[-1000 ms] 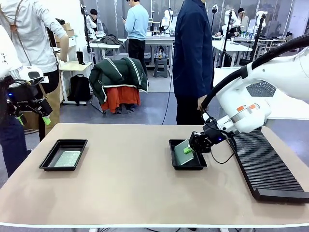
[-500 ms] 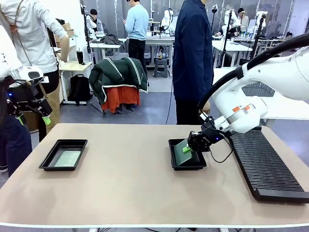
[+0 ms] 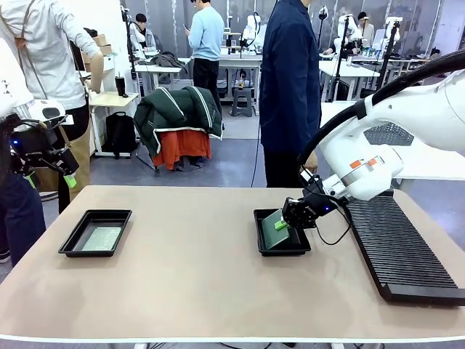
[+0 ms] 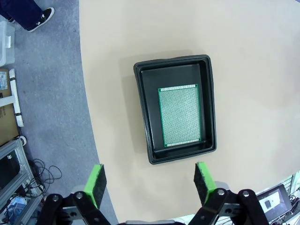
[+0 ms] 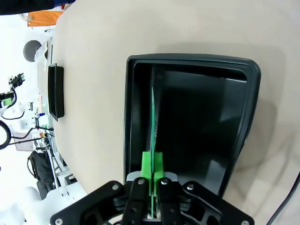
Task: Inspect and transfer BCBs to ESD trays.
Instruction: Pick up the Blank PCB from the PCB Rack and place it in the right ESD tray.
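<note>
In the front view a BCB (image 3: 272, 220) stands tilted on its edge inside the right ESD tray (image 3: 283, 251), with my right gripper (image 3: 280, 225) shut on its upper edge. From the right wrist the same board (image 5: 153, 117) shows edge-on as a thin green line, pinched by that gripper (image 5: 152, 176), its lower edge near the floor of the black tray (image 5: 187, 58). The left ESD tray (image 3: 86, 254) holds a second BCB (image 3: 102, 238) lying flat. My left gripper (image 3: 51, 174) hangs open high off the table's left end. Its wrist view looks down between the gripper's (image 4: 150, 183) fingers on that tray (image 4: 140, 112) and board (image 4: 179, 116).
A long black ribbed rack (image 3: 399, 247) lies right of the right tray. A person in a dark blue coat (image 3: 290, 87) stands at the far side behind that tray. Bare tabletop (image 3: 189, 247) lies between the two trays.
My right gripper with the board has shifted slightly left over the right tray, then held still. The left arm has not moved.
</note>
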Tool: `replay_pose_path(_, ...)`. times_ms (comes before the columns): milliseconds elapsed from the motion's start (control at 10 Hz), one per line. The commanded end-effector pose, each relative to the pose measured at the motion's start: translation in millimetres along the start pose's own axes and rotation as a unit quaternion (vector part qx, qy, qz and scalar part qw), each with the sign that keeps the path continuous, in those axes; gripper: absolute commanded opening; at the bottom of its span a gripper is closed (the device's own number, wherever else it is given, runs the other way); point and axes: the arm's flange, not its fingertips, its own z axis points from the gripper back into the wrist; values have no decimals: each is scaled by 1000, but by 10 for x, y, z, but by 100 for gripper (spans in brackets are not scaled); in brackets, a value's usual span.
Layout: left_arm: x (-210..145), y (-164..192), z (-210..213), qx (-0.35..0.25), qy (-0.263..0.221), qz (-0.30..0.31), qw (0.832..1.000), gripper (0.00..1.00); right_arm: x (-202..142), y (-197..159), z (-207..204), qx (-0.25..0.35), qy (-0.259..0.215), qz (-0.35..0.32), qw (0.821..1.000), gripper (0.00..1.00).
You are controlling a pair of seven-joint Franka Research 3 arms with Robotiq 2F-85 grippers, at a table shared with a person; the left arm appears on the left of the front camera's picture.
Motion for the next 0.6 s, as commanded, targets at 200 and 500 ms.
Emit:
replay_pose_path(200, -6, -7, -23, 0, -6, 1, 1000, 100, 62, 49, -64, -27, 1, -17, 999, 7)
replay_pose_path(500, -6, -7, -23, 0, -6, 1, 1000, 100, 62, 142, -46, -50, 7, -19, 999, 17)
